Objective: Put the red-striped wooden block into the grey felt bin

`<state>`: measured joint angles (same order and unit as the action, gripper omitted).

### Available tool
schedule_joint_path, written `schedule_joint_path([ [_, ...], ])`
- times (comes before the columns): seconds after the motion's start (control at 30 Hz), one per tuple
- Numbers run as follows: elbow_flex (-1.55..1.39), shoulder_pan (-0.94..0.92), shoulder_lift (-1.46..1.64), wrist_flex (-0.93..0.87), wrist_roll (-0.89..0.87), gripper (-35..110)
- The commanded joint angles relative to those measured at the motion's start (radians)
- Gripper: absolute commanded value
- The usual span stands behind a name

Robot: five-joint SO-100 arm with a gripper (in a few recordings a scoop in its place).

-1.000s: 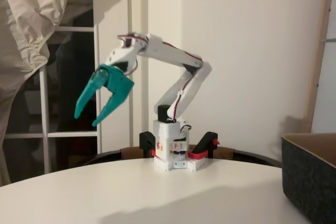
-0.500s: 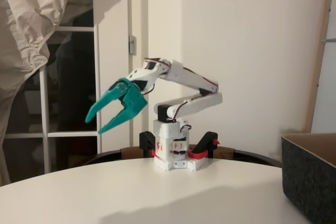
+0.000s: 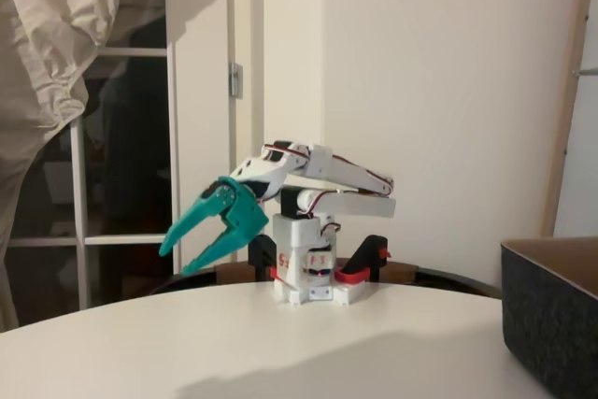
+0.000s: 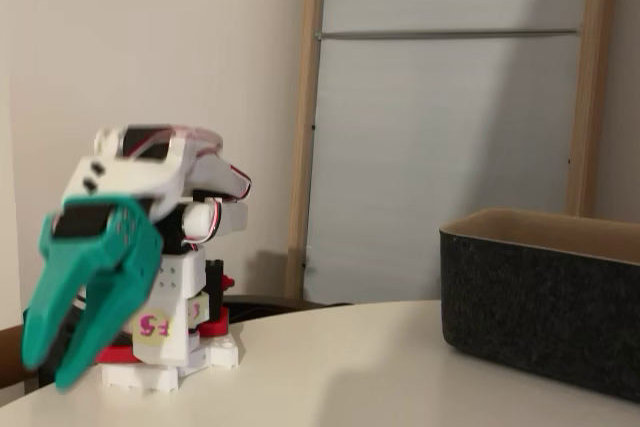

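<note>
I see the hand (image 3: 189, 254) empty, fingers apart, angled down above the table (image 3: 280, 343), well apart from the grey felt bin (image 4: 540, 297).

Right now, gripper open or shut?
Open. In both fixed views the teal gripper shows its two fingers spread apart with a clear gap at the tips and nothing between them, hanging above the white table.
</note>
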<state>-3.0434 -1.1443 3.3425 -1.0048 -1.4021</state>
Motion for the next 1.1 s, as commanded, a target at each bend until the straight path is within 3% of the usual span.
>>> schedule_joint_path([
  [0.0,-0.048,-0.023,0.04,0.028,-0.005,14],
  [0.8,-0.101,-0.005,0.037,-0.069,0.021,11],
  [1.07,-0.101,-0.005,0.037,-0.072,0.038,0],
])
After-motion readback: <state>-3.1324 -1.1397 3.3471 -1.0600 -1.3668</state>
